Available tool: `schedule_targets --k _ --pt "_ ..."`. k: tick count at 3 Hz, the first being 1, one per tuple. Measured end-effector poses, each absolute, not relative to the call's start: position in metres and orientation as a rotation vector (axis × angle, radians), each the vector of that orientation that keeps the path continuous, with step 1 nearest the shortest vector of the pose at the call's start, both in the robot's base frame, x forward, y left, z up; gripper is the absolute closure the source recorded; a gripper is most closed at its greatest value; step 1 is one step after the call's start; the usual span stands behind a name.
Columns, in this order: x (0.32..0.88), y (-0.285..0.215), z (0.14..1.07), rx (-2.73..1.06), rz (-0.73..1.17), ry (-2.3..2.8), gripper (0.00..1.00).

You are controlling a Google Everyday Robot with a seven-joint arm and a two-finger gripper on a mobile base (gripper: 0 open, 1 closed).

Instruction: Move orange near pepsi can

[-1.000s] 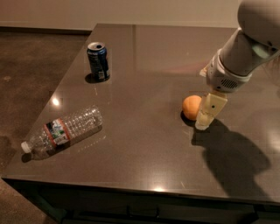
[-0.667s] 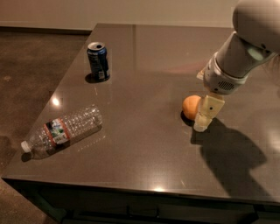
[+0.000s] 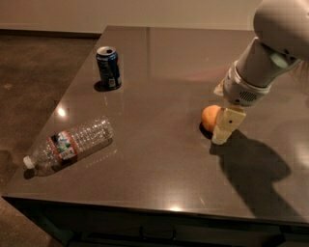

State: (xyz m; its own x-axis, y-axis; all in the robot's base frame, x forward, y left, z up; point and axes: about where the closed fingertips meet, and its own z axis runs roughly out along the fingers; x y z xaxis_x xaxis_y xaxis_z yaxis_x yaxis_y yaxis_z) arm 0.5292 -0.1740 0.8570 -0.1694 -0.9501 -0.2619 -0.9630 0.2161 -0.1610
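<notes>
In the camera view, a dark brown, glossy stone-like desk (image 3: 159,164) fills most of the frame, with a dull brown floor (image 3: 29,72) to its left and a pale wall (image 3: 145,12) along the top.

The small, round, matte-skinned orange (image 3: 210,118) sits on the desk right of centre, resting on the surface. The cream-coloured tool (image 3: 223,129) is low over the desk just beside the orange, on the side towards the right of the frame. Its pale, blocky end slants down to the desk and appears to touch or nearly touch the fruit. Whether the tool is spread or pressed together cannot be told from here, and nothing shows it pinching the orange. Above it, the thick white-and-grey robot arm (image 3: 260,62) reaches in from the upper right corner. The arm throws a broad dark shadow (image 3: 256,173) across the desk towards the front right.

The dark blue aluminium pepsi can (image 3: 108,67), with a silver top, stands upright near the back left edge of the desk. It is well apart from the orange.

A clear, ribbed plastic water bottle (image 3: 67,144) lies on its side near the front left corner. Its white cap points towards that corner, and a coloured label wraps round its middle. It is well apart from both the can and the orange.
</notes>
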Motion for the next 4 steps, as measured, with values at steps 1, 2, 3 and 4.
schedule_targets --k 1,2,3,4 --pt "0.525 -0.173 0.858 -1.801 0.076 2.198 0.38" --pt "0.526 -0.172 0.860 -1.796 0.083 2.219 0.61" --pt "0.540 -0.167 0.871 -1.769 0.076 2.245 0.85" --pt "0.566 -0.156 0.883 -1.709 0.082 2.265 1.00"
